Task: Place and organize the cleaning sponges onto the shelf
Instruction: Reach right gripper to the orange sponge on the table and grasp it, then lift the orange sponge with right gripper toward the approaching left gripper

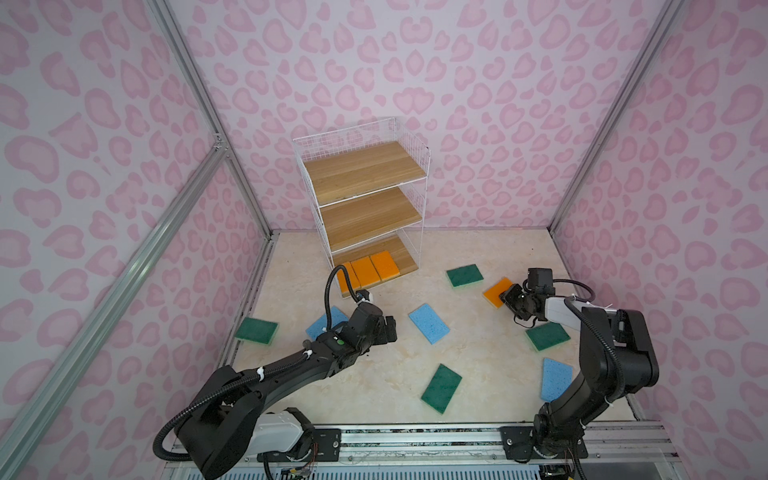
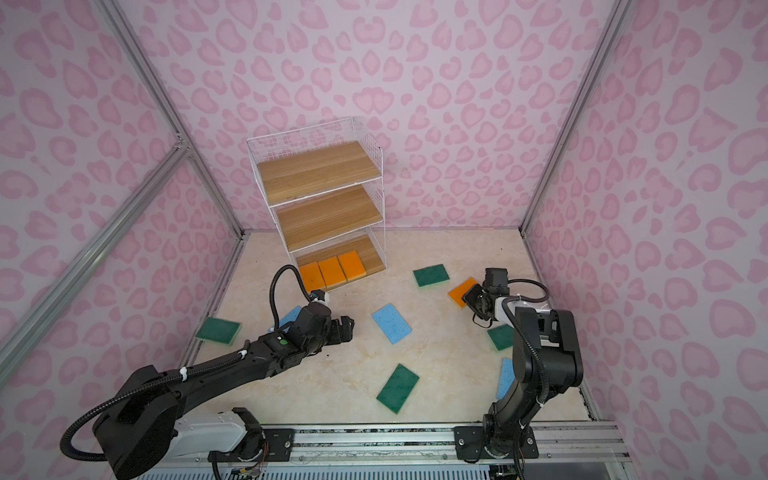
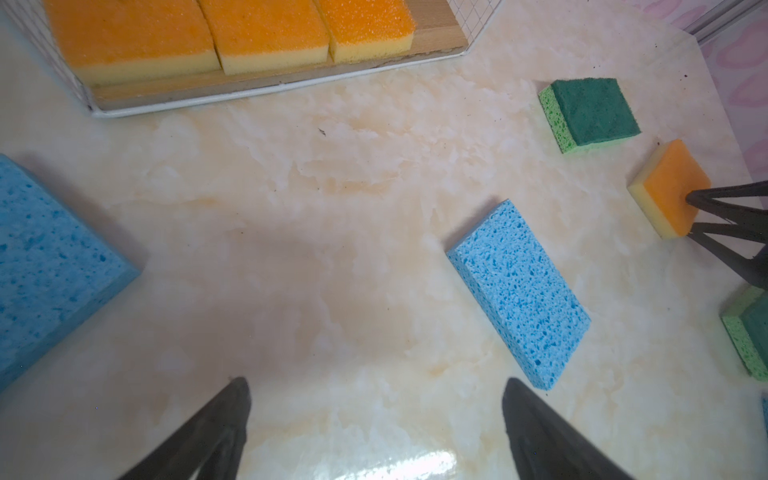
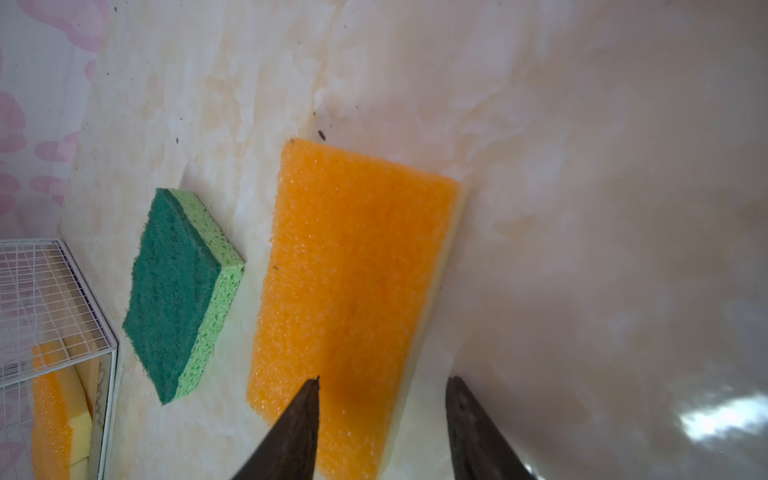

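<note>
Right pincer [image 4: 384, 379] straddles the orange sponge [image 4: 353, 249], jaws half-closed (grip unclear); we should centre, then squeeze. Left pincer [image 3: 377, 380] gapes, empty.

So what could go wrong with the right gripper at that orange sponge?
The right gripper meets the orange sponge only at its near end, one fingertip over the top face, so it may slip or pivot. On the shelf, the bottom board has little room left beside three sponges.
</note>
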Controlling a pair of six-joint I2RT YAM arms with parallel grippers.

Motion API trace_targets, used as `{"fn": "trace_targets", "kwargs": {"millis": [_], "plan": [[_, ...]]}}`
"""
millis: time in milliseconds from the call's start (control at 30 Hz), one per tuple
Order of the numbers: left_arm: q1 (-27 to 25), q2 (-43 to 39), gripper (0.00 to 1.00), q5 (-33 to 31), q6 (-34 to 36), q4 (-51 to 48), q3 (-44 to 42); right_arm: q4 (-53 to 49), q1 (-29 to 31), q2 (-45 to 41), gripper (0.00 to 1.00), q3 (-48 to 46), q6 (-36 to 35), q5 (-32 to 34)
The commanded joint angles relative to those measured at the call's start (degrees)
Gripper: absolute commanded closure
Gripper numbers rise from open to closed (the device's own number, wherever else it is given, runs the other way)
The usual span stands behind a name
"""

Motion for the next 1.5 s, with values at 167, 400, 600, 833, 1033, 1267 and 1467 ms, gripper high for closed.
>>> {"fn": "trace_targets", "kwargs": {"millis": [167,400,600,833,1033,1267,1467], "plan": [[0.0,-2.4,0.04,0.5,-0.4,0.6,-0.4,2.7,0.0,2.7,0.87,-0.1,0.3,-0.7],[0.0,-5.2,0.04,2.5,-0.2,0.1,-1.2,2.2,0.7,-1.4,0.98,-1.7,-0.8,-2.2],[0.0,-7.8,0.01,4.9,1.1,-0.1,-1.1,0.1,4.1,-6.3,0.99,-3.8,-3.7,-5.7],[0.1,-9.2,0.03,8.2,1.2,-0.2,-0.2,-4.6,7.5,-15.0,1.0,-6.7,-7.9,-8.6],[1.1,-8.4,0.09,12.0,-0.6,2.3,-0.5,-9.1,13.5,-19.8,1.0,-5.9,-12.5,-12.1],[4.5,-7.7,0.28,16.6,-2.1,3.3,0.2,-10.6,21.7,-19.6,1.0,-2.4,-18.1,-17.5],[7.9,-7.6,0.33,19.7,-3.7,4.8,-0.7,-9.5,26.0,-15.8,1.0,0.7,-21.7,-20.9]]}}
